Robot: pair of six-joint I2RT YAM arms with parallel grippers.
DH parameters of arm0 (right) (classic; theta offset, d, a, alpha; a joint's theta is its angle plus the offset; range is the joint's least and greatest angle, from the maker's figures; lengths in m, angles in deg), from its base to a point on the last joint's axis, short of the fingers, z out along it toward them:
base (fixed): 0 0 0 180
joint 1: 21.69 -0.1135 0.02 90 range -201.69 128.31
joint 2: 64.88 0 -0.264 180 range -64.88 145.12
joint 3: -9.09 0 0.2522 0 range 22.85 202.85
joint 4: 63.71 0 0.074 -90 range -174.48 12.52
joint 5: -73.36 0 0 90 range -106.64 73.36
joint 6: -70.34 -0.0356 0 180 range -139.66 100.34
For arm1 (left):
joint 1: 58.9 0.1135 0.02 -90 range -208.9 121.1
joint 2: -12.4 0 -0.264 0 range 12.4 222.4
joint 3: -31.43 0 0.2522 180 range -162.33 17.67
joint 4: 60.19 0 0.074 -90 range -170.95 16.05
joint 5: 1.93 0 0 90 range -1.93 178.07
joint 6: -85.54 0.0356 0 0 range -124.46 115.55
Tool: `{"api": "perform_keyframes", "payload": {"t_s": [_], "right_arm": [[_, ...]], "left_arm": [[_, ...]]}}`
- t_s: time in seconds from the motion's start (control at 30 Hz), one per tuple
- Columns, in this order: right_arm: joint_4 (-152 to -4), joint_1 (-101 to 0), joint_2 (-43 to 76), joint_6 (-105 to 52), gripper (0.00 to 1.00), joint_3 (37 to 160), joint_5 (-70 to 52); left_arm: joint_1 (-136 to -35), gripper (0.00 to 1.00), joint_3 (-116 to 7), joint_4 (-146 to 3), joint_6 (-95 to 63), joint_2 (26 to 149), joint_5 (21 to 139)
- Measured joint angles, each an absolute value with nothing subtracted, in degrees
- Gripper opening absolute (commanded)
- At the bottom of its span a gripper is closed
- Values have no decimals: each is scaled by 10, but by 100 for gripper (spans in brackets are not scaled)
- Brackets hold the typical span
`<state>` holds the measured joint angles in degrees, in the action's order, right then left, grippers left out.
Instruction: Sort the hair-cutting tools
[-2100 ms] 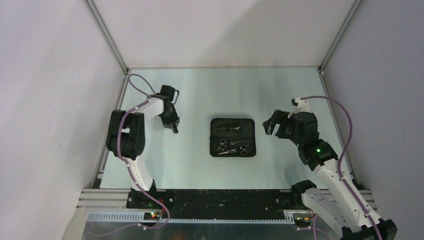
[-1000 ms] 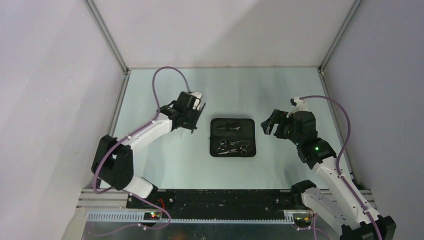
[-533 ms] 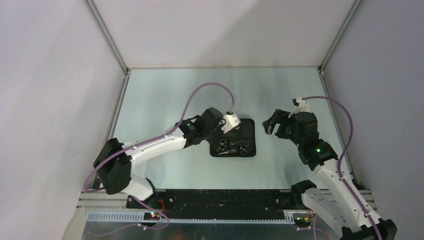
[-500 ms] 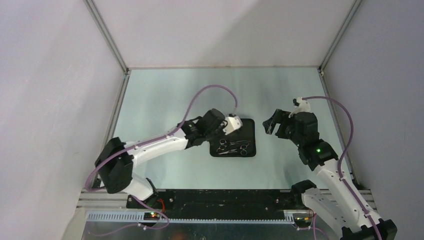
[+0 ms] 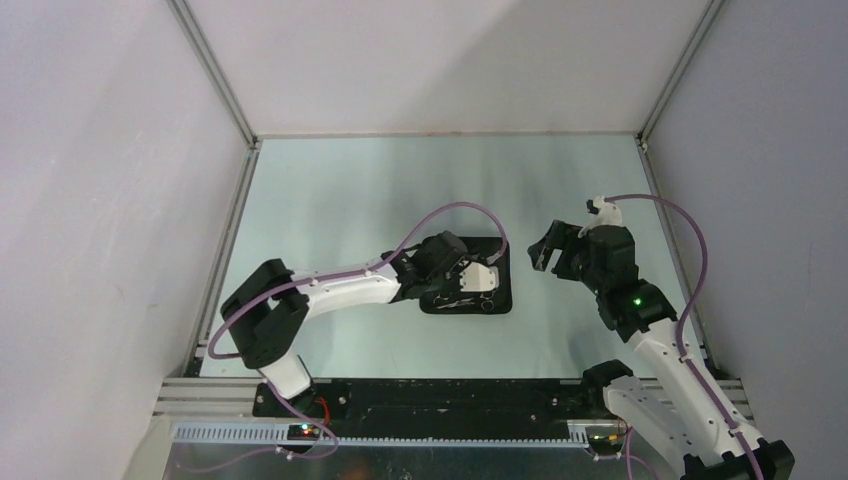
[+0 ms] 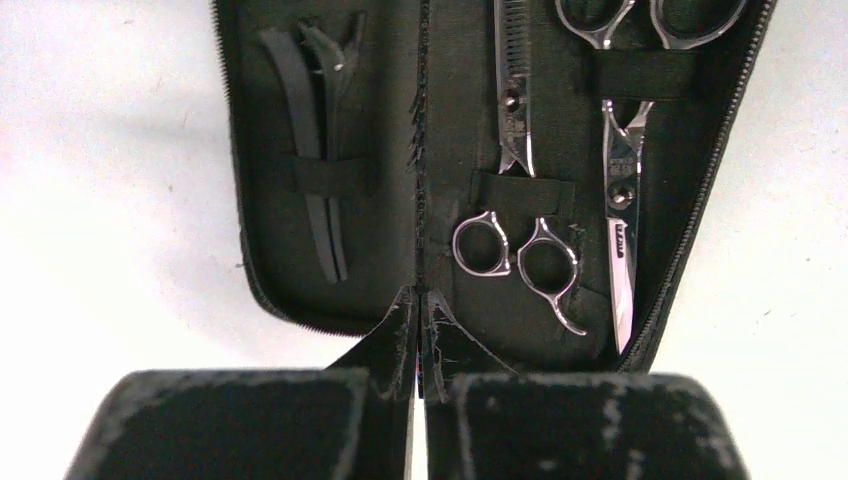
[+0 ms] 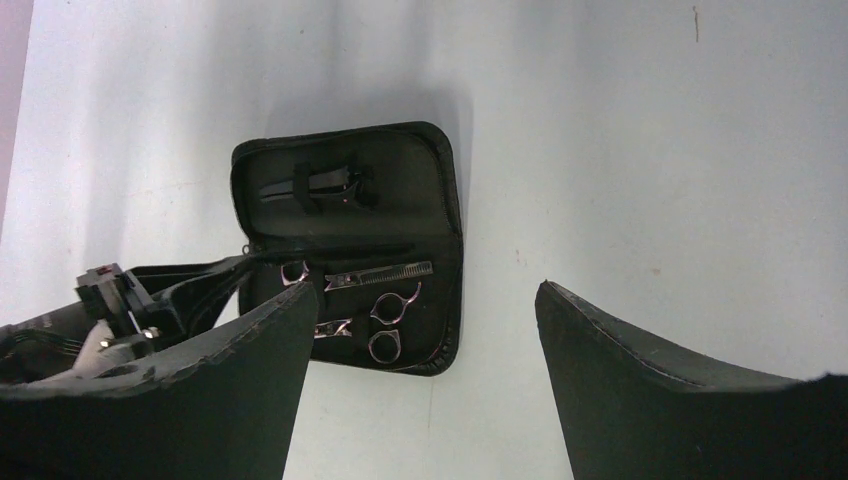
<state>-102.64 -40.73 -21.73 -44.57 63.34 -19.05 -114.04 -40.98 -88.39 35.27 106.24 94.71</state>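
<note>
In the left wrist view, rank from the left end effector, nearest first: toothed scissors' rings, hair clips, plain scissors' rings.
1. Toothed scissors' rings, just right.
2. Hair clips, left half.
3. Plain scissors' rings, far right.

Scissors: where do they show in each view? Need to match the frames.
Top external: scissors mid-picture, in the half of the pouch nearer the arm bases, partly under the left arm.
Left wrist: scissors upper right, in the pouch's right half.
Right wrist: scissors left of centre, in the pouch's lower half.
Shared landmark: the open black pouch.
</note>
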Motion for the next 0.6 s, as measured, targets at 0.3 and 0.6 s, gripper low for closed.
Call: {"api": "perform_keyframes", "payload": {"t_s": [0.3, 0.6], "right_arm": [[-1025, -407, -210, -445, 84, 633, -189], [-1033, -407, -188, -445, 81, 633, -177]], "left_arm": [[-1143, 36, -405, -855, 377, 1100, 932], [-1144, 58, -416, -871, 357, 1100, 947]]}}
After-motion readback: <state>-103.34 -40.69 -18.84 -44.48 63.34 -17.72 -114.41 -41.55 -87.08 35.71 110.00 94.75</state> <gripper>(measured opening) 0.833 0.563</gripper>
